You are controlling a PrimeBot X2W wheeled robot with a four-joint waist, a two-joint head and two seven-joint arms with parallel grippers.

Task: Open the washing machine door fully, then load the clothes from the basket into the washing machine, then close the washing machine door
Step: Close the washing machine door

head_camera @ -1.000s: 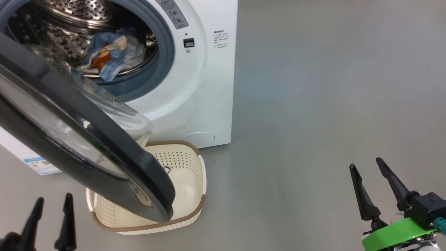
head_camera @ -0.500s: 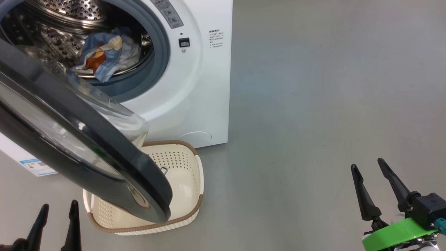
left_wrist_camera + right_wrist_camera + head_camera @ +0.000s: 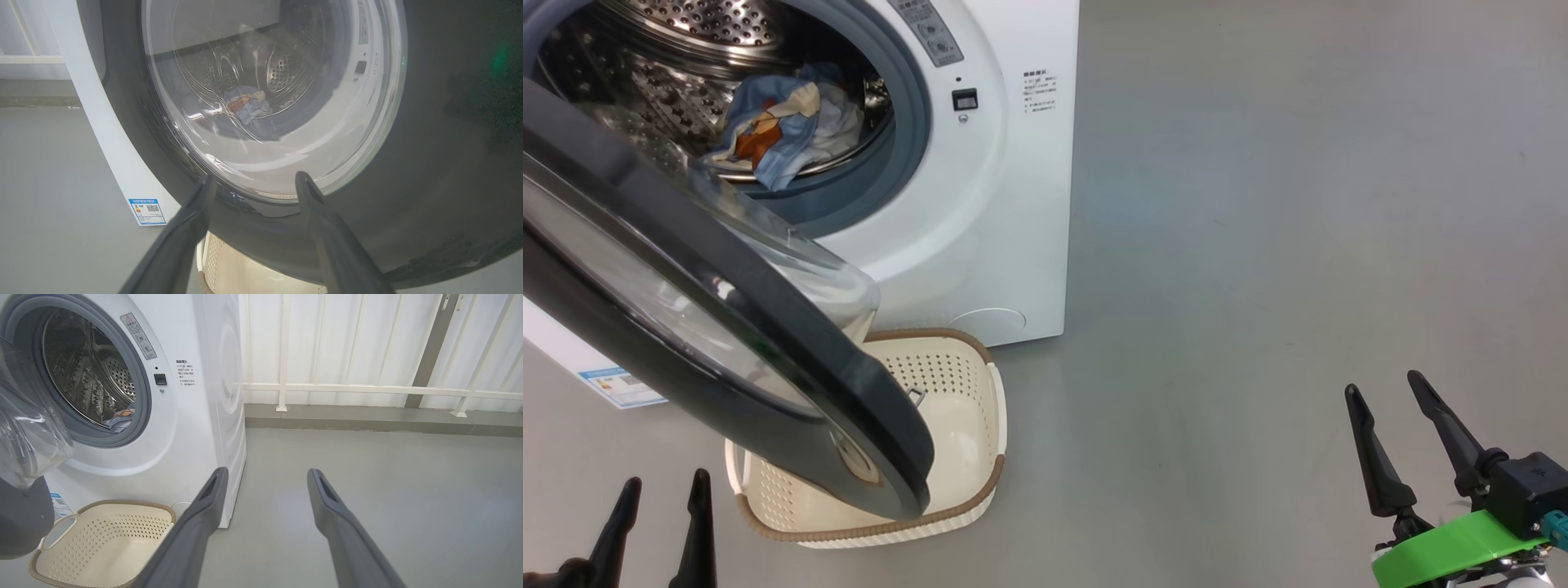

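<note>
The white washing machine (image 3: 1013, 204) stands at the upper left with its door (image 3: 768, 343) swung out, the black rim and glass bowl hanging over the basket (image 3: 964, 425). The clothes (image 3: 784, 131), blue with orange and cream patches, lie at the drum's front lip and also appear through the door glass (image 3: 247, 106). The visible floor of the cream basket (image 3: 106, 539) is bare plastic; the door hides its left part. My left gripper (image 3: 667, 480) is open, low and close before the door's outer face (image 3: 429, 163). My right gripper (image 3: 1383, 384) is open over bare floor, well right of the machine.
Grey floor (image 3: 1298, 204) stretches to the right of the machine. A white railing and panelled wall (image 3: 367, 388) stand behind it. A small blue label (image 3: 147, 210) sits at the machine's lower corner. The open door juts out low toward me.
The head camera wobbled and came back. My left gripper has shifted slightly right and lower in the head view. Door, basket, clothes and right gripper stay put.
</note>
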